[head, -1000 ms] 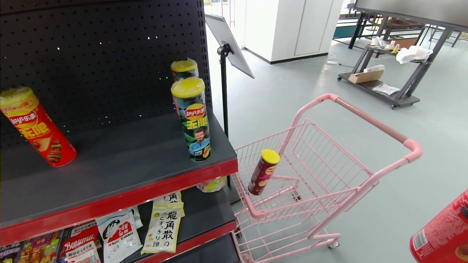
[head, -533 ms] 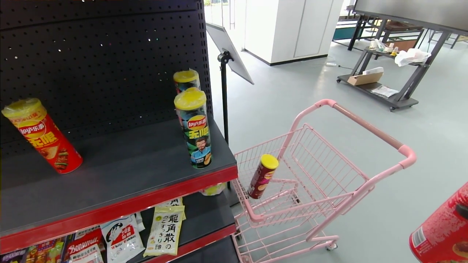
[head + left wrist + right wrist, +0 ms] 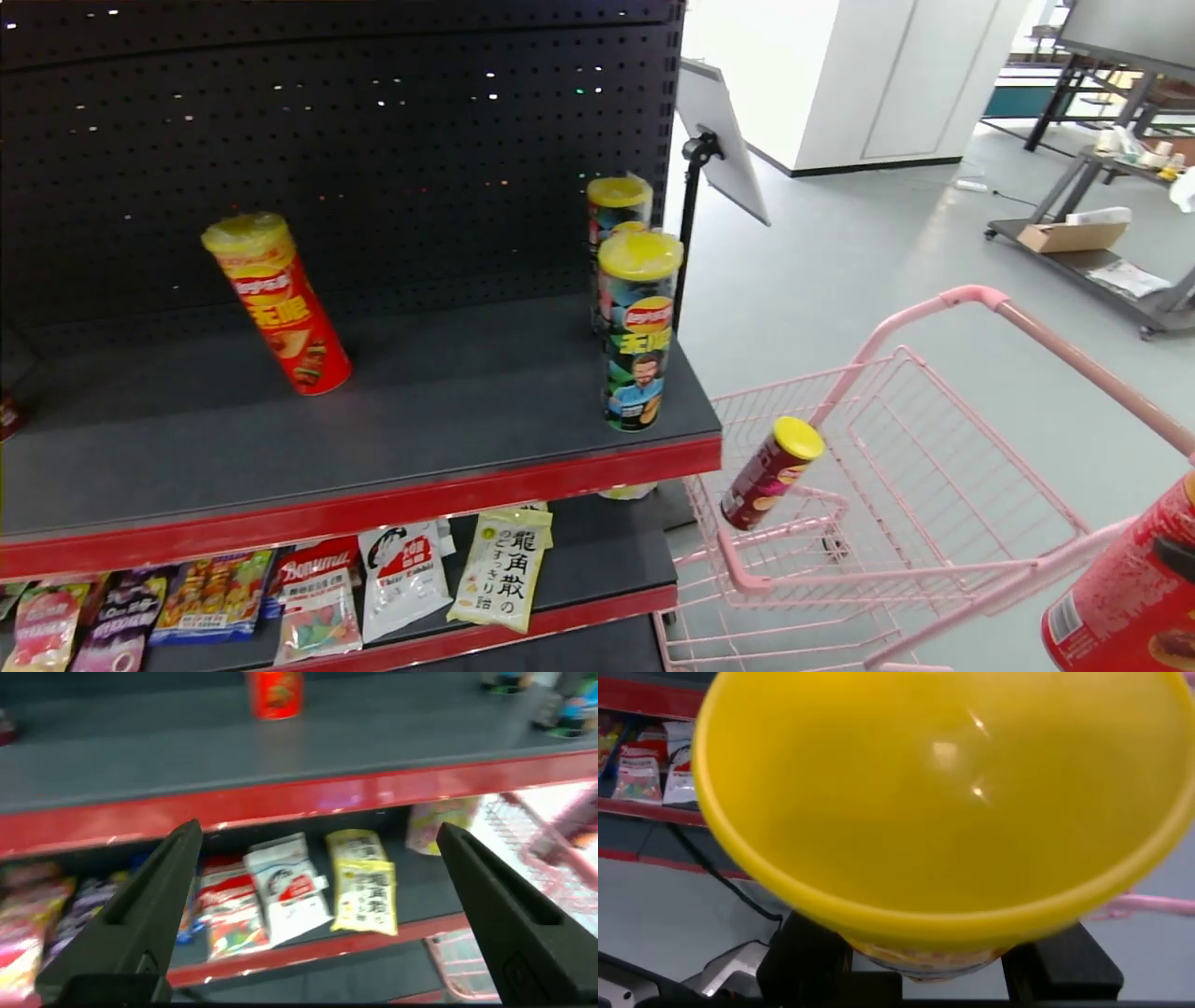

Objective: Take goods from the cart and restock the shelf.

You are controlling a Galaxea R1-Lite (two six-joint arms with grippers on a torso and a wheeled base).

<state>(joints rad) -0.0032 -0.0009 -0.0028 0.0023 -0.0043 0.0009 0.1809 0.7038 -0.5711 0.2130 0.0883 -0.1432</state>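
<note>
Swung the view left toward the shelf (image 3: 401, 420) since a second ago, centring its bare board. Pinching a red can (image 3: 1125, 607), near upright, in the right tool (image 3: 924, 966), low and well right of the shelf, beside the cart (image 3: 976, 298). With left tool (image 3: 318, 905) spread, empty, before the shelf front.

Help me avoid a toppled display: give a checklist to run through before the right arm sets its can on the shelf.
1. Grip: right gripper shut on held can: ok.
2. Landing room: bare shelf between shelved red can and green cans: ok.
3. Spare arm: left gripper open, empty: ok.
4. Position: held can over shelf: not ok, it is out by the cart.
5. Tilt of held can: cannot tell.
</note>
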